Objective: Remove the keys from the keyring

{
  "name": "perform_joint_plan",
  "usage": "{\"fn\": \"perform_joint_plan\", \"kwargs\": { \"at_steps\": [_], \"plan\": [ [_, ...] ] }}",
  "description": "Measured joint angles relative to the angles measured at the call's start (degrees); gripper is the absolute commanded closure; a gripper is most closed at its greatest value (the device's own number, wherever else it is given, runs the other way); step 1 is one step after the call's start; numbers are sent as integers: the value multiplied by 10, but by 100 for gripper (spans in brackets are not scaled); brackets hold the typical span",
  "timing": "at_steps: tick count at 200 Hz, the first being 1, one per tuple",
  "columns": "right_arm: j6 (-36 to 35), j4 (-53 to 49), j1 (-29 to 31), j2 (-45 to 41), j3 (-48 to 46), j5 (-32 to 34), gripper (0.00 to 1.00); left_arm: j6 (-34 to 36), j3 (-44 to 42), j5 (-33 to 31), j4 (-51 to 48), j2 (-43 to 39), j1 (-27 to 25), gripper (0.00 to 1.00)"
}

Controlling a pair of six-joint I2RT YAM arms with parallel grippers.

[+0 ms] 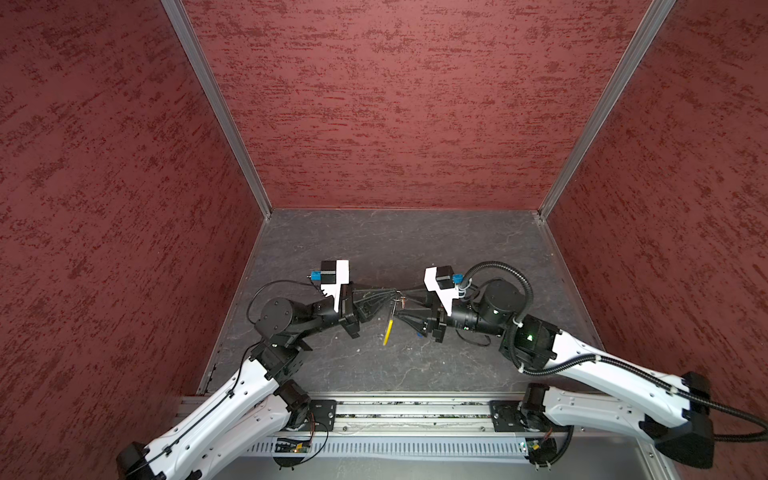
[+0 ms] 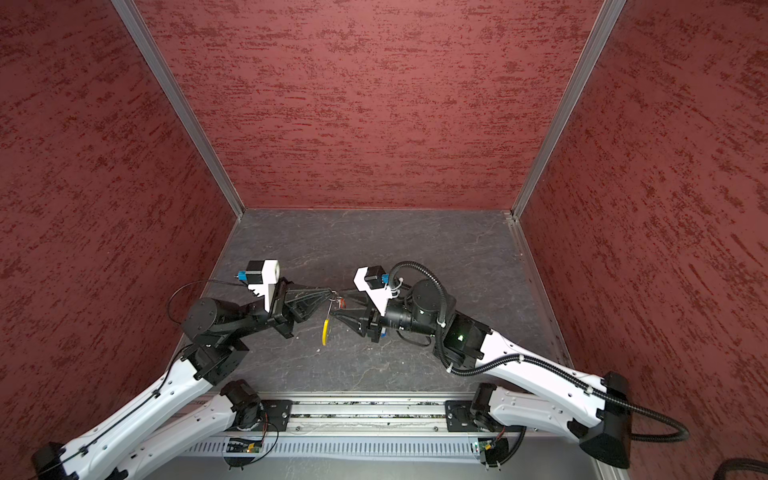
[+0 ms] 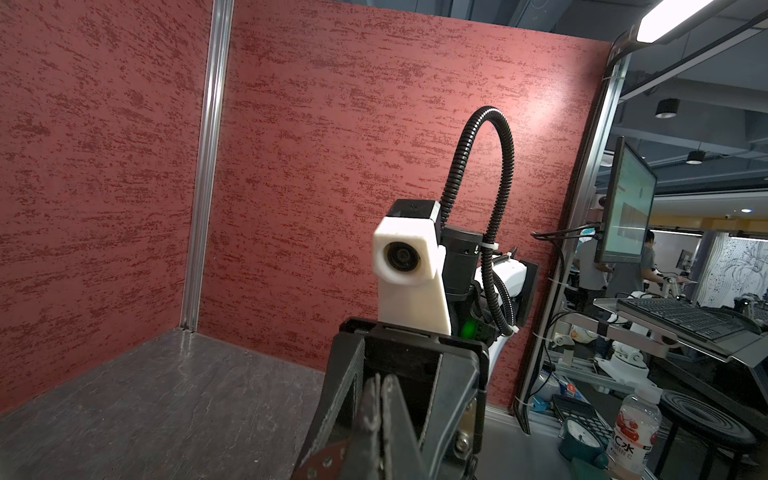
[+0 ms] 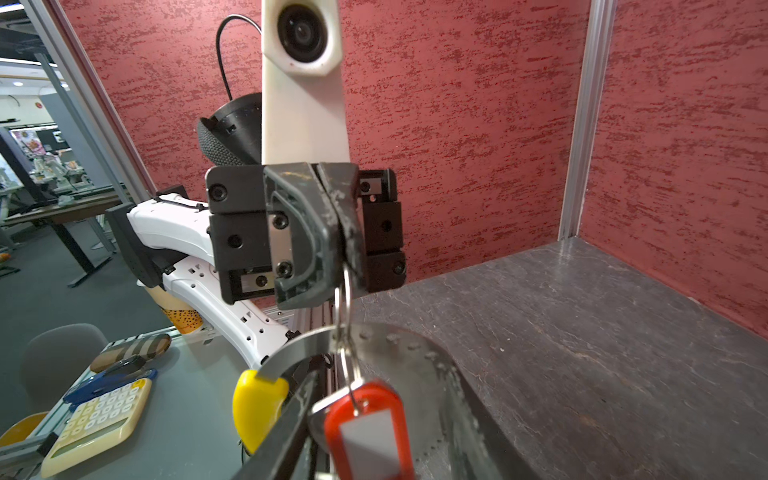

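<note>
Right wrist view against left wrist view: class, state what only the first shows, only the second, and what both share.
Only the right wrist view: a small ring pinched in the shut left gripper, the keyring with its yellow segment, the red-tagged key. Only the left wrist view: the right wrist camera, a monitor. Both: red wall, dark tabletop.

Facing me, the left end effector (image 4: pixel 338 266) has its jaws pressed together on a small ring (image 4: pixel 344 291). That ring hangs down across the silvery keyring (image 4: pixel 291 353), which has a yellow segment (image 4: pixel 257 407), and reaches a red tag (image 4: pixel 365 436) with a key (image 4: pixel 318 419) behind it. My own dark finger (image 4: pixel 282 436) sits blurred beside them. The grey worktop (image 4: pixel 582 353) lies beyond.
</note>
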Motion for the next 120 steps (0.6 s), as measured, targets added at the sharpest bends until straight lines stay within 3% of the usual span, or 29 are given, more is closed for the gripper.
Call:
{"fn": "perform_joint_plan", "kwargs": {
  "at_steps": [54,109,120],
  "plan": [
    [-7,-11,2,-16,0,29,70,0,0,-1,0,-2,0,100],
    [-14,-16,7,-16,0,34,100,0,0,-12,-2,-7,0,100],
    [-16,-16,10,-17,0,35,100,0,-1,-15,-2,-7,0,100]
  ]
}}
